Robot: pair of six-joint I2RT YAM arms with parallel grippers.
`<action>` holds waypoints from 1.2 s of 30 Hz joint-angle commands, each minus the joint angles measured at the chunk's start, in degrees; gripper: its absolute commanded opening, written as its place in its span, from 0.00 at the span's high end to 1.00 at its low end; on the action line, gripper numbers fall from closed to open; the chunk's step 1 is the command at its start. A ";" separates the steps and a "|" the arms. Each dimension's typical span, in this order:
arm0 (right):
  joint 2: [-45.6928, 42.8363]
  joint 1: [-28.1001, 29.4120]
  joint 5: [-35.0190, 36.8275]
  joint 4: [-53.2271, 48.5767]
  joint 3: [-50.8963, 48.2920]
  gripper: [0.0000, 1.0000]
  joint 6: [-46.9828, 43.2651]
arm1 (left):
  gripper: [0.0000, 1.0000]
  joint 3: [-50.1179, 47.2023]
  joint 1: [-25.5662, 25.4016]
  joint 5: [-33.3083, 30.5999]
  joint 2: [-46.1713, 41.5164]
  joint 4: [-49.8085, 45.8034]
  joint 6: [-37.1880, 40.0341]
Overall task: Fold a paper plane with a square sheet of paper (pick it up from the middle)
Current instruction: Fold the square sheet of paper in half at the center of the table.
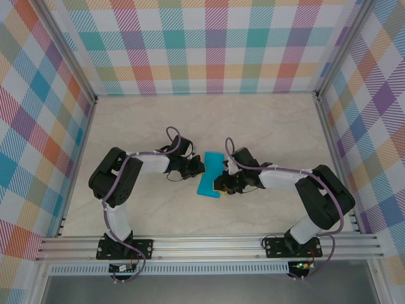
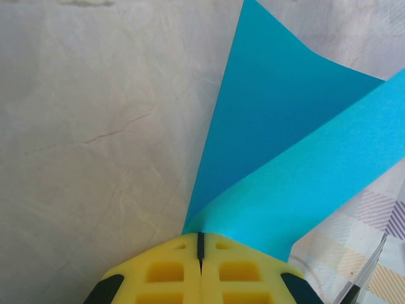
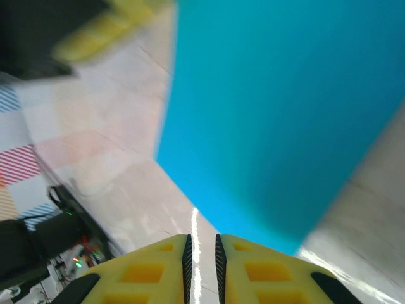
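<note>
Left wrist view: square sheet of paper (image 2: 285, 126) pinched in closed left gripper (image 2: 200, 238); right gripper (image 3: 202, 239), jaws barely parted, empty, best pressed along the fold.

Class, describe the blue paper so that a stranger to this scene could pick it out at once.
On the pale table inside the checked walls, look at the middle, where the left gripper and right gripper meet. The paper is between them, one edge pinched by the left gripper. It is the one plain teal thing, beside yellow fingers.
</note>
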 commanded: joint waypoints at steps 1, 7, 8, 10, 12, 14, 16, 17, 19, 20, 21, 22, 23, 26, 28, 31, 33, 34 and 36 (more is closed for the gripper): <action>-0.77 -3.67 0.44 2.26 3.31 0.80 -1.16 | 1.00 -1.81 -1.04 -4.12 4.08 -5.90 1.34; 6.59 -7.82 -3.65 4.21 8.61 0.81 -1.93 | 1.00 -1.84 -1.07 -3.97 4.46 -6.12 1.52; 7.61 -7.91 -3.58 4.04 9.43 0.81 -2.34 | 1.00 -1.93 -1.09 -4.08 4.40 -6.14 1.62; 9.51 -8.03 -2.75 2.84 10.77 0.81 -3.07 | 1.00 -1.86 -1.08 -4.12 4.45 -6.27 1.72; 11.16 -8.29 -1.79 2.06 11.30 0.81 -3.62 | 1.00 -1.98 -1.07 -4.15 4.52 -6.21 1.67; 12.53 -8.61 -1.64 2.49 11.00 0.81 -3.71 | 1.00 -1.89 -1.08 -4.15 4.57 -6.28 1.73; 13.56 -8.74 -1.39 2.67 10.70 0.82 -3.83 | 1.00 -1.93 -1.08 -4.25 4.34 -6.49 1.90; 13.98 -8.70 -1.22 3.02 10.32 0.82 -3.86 | 1.00 -2.01 -1.08 -4.34 4.31 -6.54 1.90; 15.01 -8.86 -1.07 4.06 9.54 0.82 -3.63 | 1.00 -1.90 -1.08 -4.56 4.35 -6.73 2.08; 15.51 -8.98 -0.93 4.30 9.25 0.82 -3.56 | 1.00 -1.85 -1.07 -4.60 4.43 -6.86 2.16; 16.05 -9.01 -0.78 4.65 8.96 0.82 -3.45 | 1.00 -1.69 -1.08 -4.59 4.43 -6.96 2.24; 16.42 -9.09 -0.40 4.72 8.78 0.82 -3.45 | 1.00 -1.76 -1.07 -4.61 4.46 -6.96 2.26; 16.65 -9.10 0.37 4.55 8.63 0.81 -3.49 | 1.00 -1.76 -1.03 -4.57 4.46 -6.96 2.30; 17.27 -9.09 2.68 3.26 8.49 0.81 -3.63 | 1.00 -1.49 -1.08 -4.89 4.58 -7.45 2.68; 17.12 -9.07 2.48 3.20 8.45 0.81 -3.14 | 1.00 -1.24 -1.08 -5.21 4.62 -8.05 2.95; 14.72 -9.05 0.48 4.83 8.19 0.81 -2.27 | 1.00 -1.14 -1.08 -5.82 4.56 -8.88 3.39; 13.07 -9.18 -0.77 4.22 9.19 0.80 -2.86 | 1.00 -1.10 -1.05 -5.65 4.55 -8.93 3.38; 12.58 -9.33 -1.24 4.01 9.71 0.80 -3.01 | 1.00 -1.05 -1.08 -5.66 4.58 -8.97 3.42; 11.93 -9.83 -2.23 3.96 10.71 0.81 -3.62 | 1.00 -0.84 -1.07 -5.75 4.54 -9.07 3.51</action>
